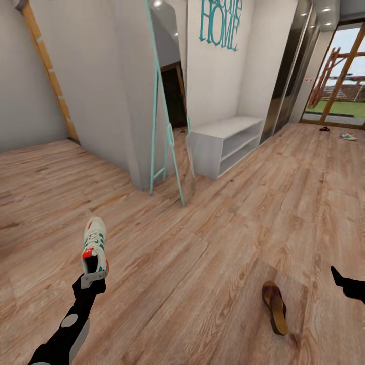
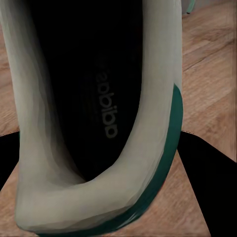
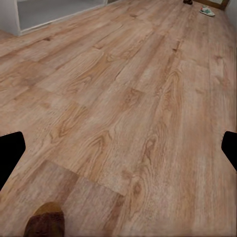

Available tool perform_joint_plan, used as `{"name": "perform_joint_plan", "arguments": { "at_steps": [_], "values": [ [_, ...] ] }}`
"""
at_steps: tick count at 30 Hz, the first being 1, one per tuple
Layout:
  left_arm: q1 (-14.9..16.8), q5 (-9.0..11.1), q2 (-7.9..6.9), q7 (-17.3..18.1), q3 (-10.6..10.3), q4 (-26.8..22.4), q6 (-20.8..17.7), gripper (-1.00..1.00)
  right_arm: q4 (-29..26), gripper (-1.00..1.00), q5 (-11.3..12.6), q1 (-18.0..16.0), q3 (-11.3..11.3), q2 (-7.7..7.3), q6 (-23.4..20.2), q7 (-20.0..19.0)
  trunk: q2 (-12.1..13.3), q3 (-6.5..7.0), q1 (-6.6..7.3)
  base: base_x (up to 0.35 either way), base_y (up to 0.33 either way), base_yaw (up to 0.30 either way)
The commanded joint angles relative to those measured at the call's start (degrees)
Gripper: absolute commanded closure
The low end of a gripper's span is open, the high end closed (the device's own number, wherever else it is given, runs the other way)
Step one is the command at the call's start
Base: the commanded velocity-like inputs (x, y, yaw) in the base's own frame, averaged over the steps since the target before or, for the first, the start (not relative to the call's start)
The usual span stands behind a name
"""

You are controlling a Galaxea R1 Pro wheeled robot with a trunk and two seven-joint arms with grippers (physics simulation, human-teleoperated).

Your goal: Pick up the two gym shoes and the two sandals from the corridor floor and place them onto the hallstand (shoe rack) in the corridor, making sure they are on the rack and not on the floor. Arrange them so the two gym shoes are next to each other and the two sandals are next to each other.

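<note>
In the head view, a gym shoe (image 1: 95,247) is held at its heel by the left gripper (image 1: 93,278), toe pointing away, raised over the floor (image 1: 213,233) at the lower left. A brown sandal (image 1: 274,307) is seen lying flat on the planks at the lower right, just beside the dark tip of the right gripper (image 1: 346,285) at the frame edge (whether that gripper is open cannot be told here). The rack (image 1: 225,143) is seen further off against the white wall, its bench top and shelves bare, with a teal-framed mirror (image 1: 168,109) leaning near it. Well beyond, by the glazed door, a second gym shoe (image 1: 348,136) and a small dark item (image 1: 324,129), too small to identify, are noted on the floor. In the left wrist view, the shoe's cream collar (image 2: 143,113) and dark insole are seen close up, with the black fingers (image 2: 210,182) clamped on either side of the heel. In the right wrist view, the fingers (image 3: 10,155) are seen spread wide apart with nothing between them; the sandal's end (image 3: 45,223) lies below, and the far shoe (image 3: 207,11) and a corner of the rack (image 3: 29,12) are seen in the distance.
</note>
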State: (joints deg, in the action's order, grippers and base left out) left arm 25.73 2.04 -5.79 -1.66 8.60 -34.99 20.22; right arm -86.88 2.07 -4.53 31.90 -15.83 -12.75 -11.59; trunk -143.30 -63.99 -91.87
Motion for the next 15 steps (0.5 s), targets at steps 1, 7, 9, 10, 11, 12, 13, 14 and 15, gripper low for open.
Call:
{"name": "perform_joint_plan", "arguments": {
  "at_steps": [1, 7, 9, 10, 11, 12, 13, 14, 15],
  "values": [
    [0.03, 0.20, -0.02, -0.10, -0.07, 0.01, 0.19, 1.00, -0.05, -1.00, 0.23, -0.04, 0.09, 0.01, -0.33, -0.34, -0.02, -0.04, 0.04, -0.200, -0.120, -0.002],
    [0.03, 0.17, -0.06, -0.10, -0.07, 0.01, 0.19, 1.00, -0.04, -1.00, 0.23, -0.04, -0.08, 0.01, -0.35, -0.32, -0.02, -0.04, 0.04, -0.063, -0.033, -0.001],
    [0.03, -0.38, -0.10, -0.10, -0.07, -0.50, 0.09, 1.00, 0.46, -1.00, 0.34, -0.04, -0.29, 0.08, -0.26, -0.40, -0.02, -0.04, 0.04, -0.003, -0.002, 0.000],
    [0.01, -1.45, -0.02, -0.05, -0.07, -1.75, -0.16, 1.00, 1.19, -1.00, 0.37, -0.06, -0.38, 0.19, -0.26, -0.43, -0.02, -0.04, 0.04, 0.000, 0.000, 0.000],
    [-0.04, -3.85, 0.13, -0.02, 0.04, -3.02, -0.50, 1.00, 4.01, -1.00, 0.32, -0.05, -0.73, 0.69, -0.15, -0.45, -0.02, -0.04, 0.04, 0.000, 0.000, 0.000],
    [-0.05, -5.50, 0.22, -0.05, 0.19, -3.34, -0.66, 1.00, 6.50, -1.00, 0.31, -0.05, -2.18, 0.86, 0.21, -0.45, -0.02, -0.04, 0.04, 0.000, 0.000, 0.000],
    [-0.04, -6.42, 0.31, -0.06, 0.23, -3.46, -0.74, 1.00, 8.20, -1.00, 0.31, -0.07, -3.80, 0.92, 0.73, -0.45, -0.02, -0.04, 0.04, 0.000, 0.000, 0.000],
    [-0.03, -7.09, 0.41, -0.08, 0.25, -3.54, -0.81, 1.00, 9.88, -1.00, 0.31, -0.07, -5.81, 0.98, 1.52, -0.43, -0.02, -0.04, 0.04, 0.000, 0.000, 0.000],
    [-0.02, -7.52, 0.53, -0.08, 0.26, -3.59, -0.92, 1.00, 11.61, -1.00, 0.27, -0.06, -7.94, 1.01, 2.64, -0.41, -0.02, -0.04, 0.04, 0.000, 0.000, 0.000]
  ]
}}
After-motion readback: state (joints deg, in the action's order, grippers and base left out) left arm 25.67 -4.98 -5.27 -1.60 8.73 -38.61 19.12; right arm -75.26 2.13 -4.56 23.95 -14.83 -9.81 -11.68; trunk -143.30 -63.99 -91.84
